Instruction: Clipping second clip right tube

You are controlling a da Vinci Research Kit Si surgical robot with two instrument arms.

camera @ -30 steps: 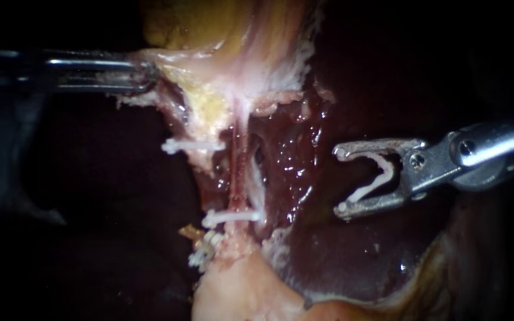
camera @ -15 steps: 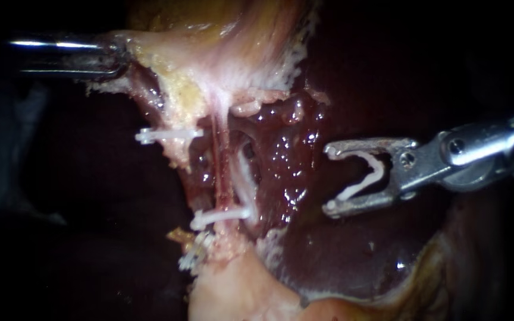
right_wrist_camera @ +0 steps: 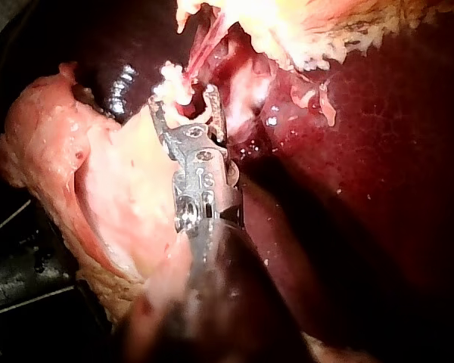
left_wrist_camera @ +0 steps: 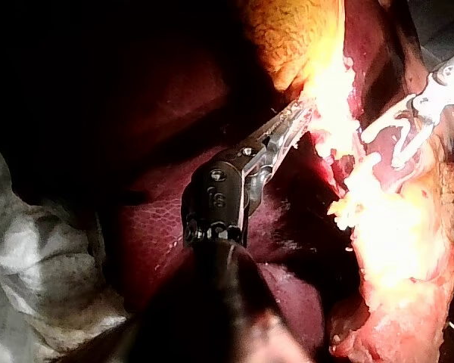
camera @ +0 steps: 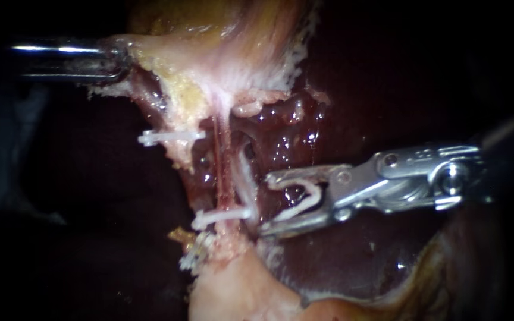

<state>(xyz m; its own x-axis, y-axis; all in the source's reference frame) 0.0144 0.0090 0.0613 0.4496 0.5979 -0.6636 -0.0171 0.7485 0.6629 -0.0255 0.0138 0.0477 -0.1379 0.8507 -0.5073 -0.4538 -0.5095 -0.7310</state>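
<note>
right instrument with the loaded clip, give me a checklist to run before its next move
1. Loaded clip held between the right instrument's jaws, legs spread: ok.
2. Jaws astride the right tube: not ok, tips stop beside it.
3. Clearance from the lower clip already in place: cannot tell, the lower jaw tip lies close to its end.
4. Space behind the tube: cannot tell, hidden.
5. Left instrument's hold on the pale tissue: cannot tell, its tip is buried.

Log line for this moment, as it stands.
left tool: shut on gallbladder | right tool: jaws open, holding open clip, beside tube, above placed clip | not yet applied
</note>
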